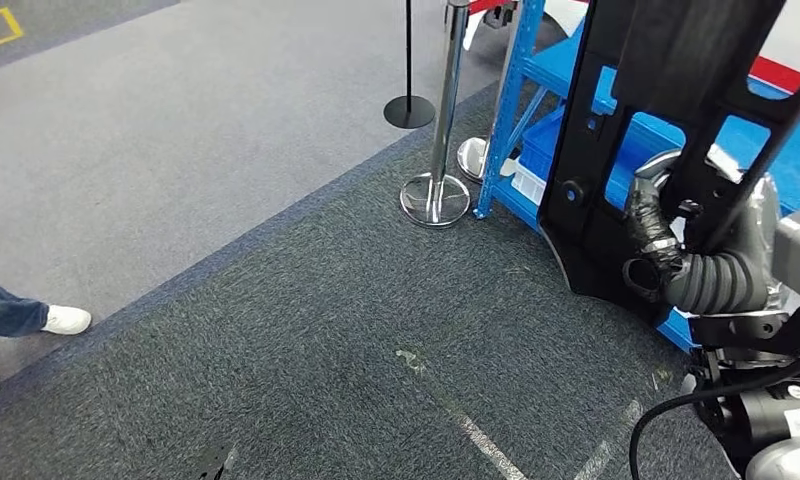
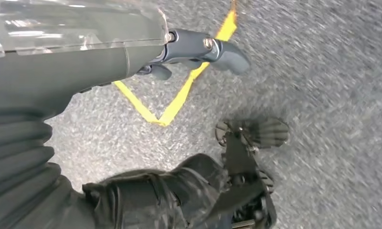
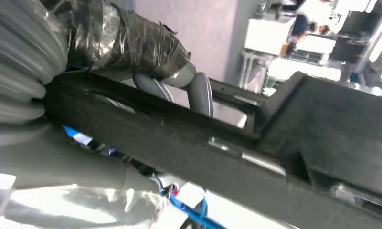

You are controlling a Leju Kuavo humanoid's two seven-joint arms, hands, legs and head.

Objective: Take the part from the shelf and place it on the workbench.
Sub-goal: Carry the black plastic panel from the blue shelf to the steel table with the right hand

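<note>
A large black plastic part (image 1: 626, 120) with cut-outs stands upright at the right of the head view, in front of the blue shelf (image 1: 536, 100). My right hand (image 1: 666, 250) grips it low down. In the right wrist view the grey fingers (image 3: 198, 93) curl over the edge of the black part (image 3: 256, 157), thumb on the near side. My left hand (image 2: 198, 50) hangs over the grey carpet with its fingers apart and nothing in them.
Two chrome stanchion posts (image 1: 438, 150) and a black one (image 1: 409, 100) stand left of the shelf. A blue bin (image 1: 546, 150) sits on a low shelf. A person's white shoes (image 1: 66, 320) are at the left edge. Yellow tape (image 2: 179, 95) marks the carpet.
</note>
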